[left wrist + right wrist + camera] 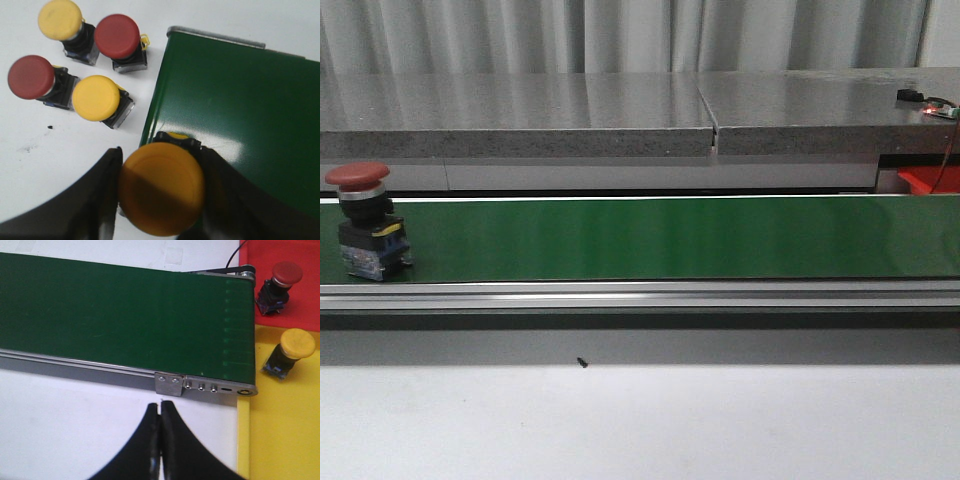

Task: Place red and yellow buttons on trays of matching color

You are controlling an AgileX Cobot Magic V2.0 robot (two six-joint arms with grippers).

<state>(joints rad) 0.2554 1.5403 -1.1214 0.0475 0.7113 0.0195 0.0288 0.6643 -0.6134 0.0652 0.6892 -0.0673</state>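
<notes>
Green belt (660,238) fills the front view, carrying one red button (365,222) at its far left end. In the left wrist view, the left gripper (161,197) has its fingers clamped on a yellow button (161,195) at the belt's end; two yellow and two red ones stand on the white table (30,165) beside. In the right wrist view, the right gripper (160,416) has fingers pressed together; a red button (280,285) sits on the red tray (305,305), a yellow one (291,352) on the yellow tray (280,435).

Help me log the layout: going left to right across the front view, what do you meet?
Red mushroom-head push button at the belt's left end → long green conveyor belt → red plastic tray at the far right.
</notes>
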